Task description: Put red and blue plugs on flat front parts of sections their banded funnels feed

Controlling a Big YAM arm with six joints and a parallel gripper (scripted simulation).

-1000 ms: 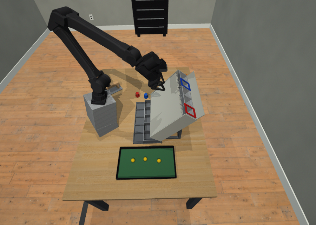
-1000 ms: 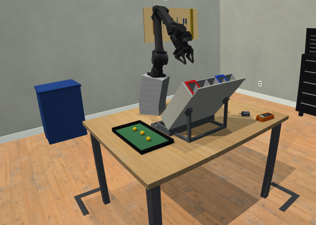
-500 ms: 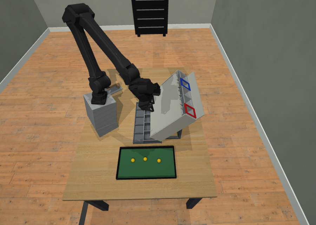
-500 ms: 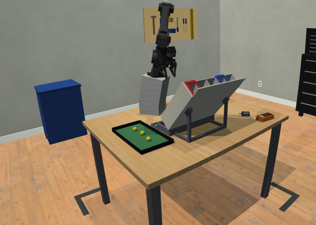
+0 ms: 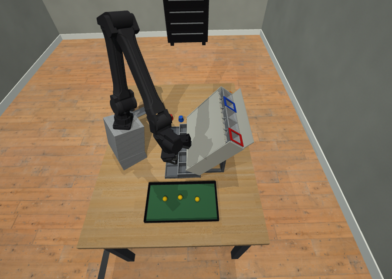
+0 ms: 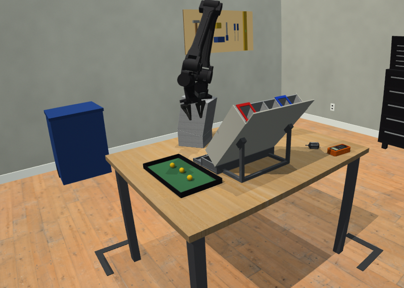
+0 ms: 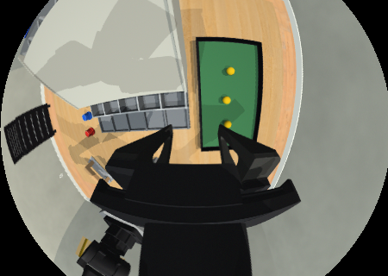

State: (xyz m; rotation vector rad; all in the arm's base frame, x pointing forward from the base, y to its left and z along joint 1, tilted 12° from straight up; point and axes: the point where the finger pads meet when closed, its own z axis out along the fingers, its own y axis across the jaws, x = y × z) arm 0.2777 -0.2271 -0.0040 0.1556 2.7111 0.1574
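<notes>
The red plug point(image 5: 171, 115) and the blue plug point(image 5: 180, 118) stand on the table behind the grey sectioned bin point(image 5: 178, 157); the arm partly hides the red one. Both plugs also show in the wrist view, red point(image 7: 90, 133) and blue point(image 7: 86, 116). The tilted cover point(image 5: 205, 133) carries a red-banded funnel point(image 5: 235, 137) and a blue-banded funnel point(image 5: 230, 104) on its top edge. Three yellow marbles point(image 5: 180, 197) lie in the green tray point(image 5: 181, 201). My gripper point(image 6: 194, 115) hangs partly open and empty, high above the bin's left side, fingers pointing down point(image 7: 195, 134).
The grey arm pedestal point(image 5: 128, 139) stands at the table's left. An orange meter point(image 6: 338, 148) and a small black device point(image 6: 313, 144) lie at the far right end. A blue cabinet point(image 6: 76, 141) and black drawers point(image 5: 185, 13) stand on the floor.
</notes>
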